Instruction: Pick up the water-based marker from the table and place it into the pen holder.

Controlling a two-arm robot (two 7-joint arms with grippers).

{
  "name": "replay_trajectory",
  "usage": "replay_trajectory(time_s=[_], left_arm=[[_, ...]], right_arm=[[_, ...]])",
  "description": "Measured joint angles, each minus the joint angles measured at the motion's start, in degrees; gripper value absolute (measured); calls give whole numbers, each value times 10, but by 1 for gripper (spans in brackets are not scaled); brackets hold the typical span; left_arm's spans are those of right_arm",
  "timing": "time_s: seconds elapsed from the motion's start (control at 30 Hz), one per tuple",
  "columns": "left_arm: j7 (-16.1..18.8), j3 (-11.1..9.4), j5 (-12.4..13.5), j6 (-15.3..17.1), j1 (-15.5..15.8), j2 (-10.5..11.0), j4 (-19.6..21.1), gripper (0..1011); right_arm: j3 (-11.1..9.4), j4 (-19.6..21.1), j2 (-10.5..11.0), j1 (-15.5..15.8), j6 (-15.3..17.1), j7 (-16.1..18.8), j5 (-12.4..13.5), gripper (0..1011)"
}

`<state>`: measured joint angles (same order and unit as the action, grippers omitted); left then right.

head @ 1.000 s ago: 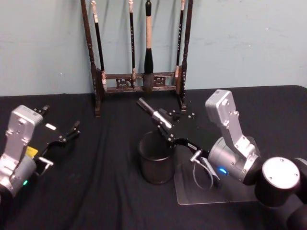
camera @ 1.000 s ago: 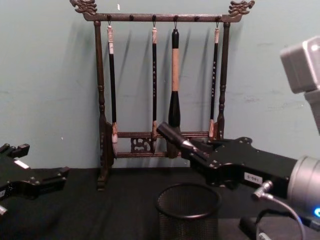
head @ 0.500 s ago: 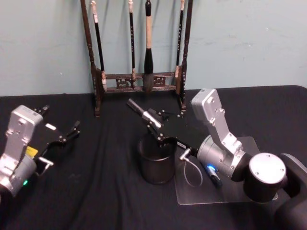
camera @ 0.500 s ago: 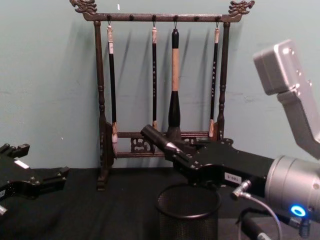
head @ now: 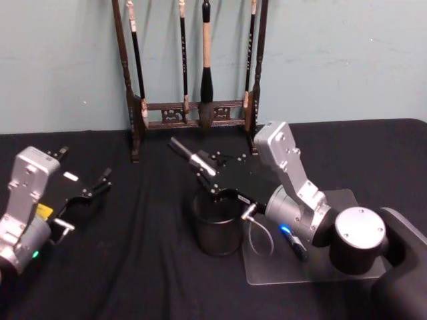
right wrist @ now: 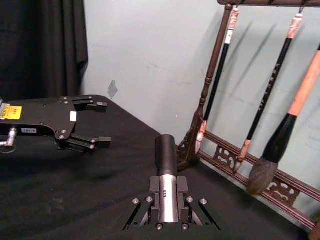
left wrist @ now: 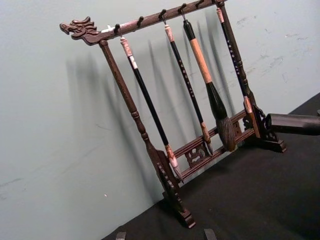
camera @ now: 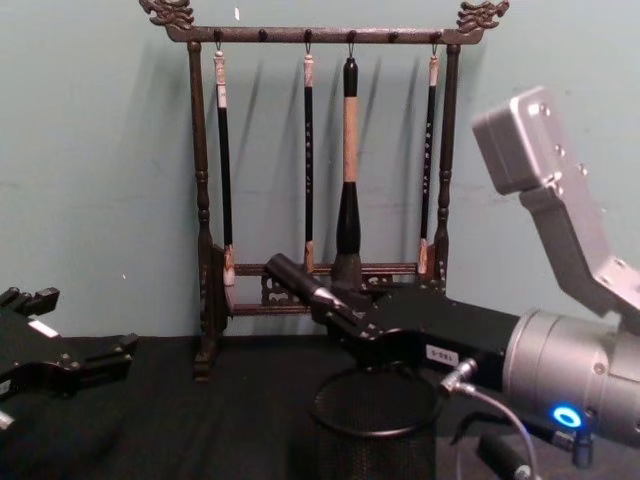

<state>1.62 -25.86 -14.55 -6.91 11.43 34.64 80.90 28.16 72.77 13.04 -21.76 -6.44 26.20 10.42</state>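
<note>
At the left side of the worktop (head: 147,273) the left tool (head: 85,165) hangs low with its fingers spread and nothing between them; we judge it parked, clear of the work. Moving right, the water-based marker (head: 190,156) is off the worktop, pinched in the right tool (head: 215,180) above the rim of the pen holder (head: 217,239). It is tilted, free end up towards the left and the brush rack (head: 193,112), gripped end down towards the cup; we take that slant as readiness to slide it into the opening. The marker shows a dark, round-ended cap, then a silvery grey barrel that disappears between the clamped fingers; its lower tip is hidden. The holder stands upright just under the tool, and the right arm reaches in from the right
</note>
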Motion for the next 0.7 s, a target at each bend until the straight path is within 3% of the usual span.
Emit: replay_trajectory(time_s=[0.43,0.7], left_arm=[[0,0,0,0,0,0,0,1009],[0,0,0,0,0,0,0,1009]], right_arm=[[1,-2,0,-2,0,3,0,223],[0,0,0,-1,0,2,0,473]])
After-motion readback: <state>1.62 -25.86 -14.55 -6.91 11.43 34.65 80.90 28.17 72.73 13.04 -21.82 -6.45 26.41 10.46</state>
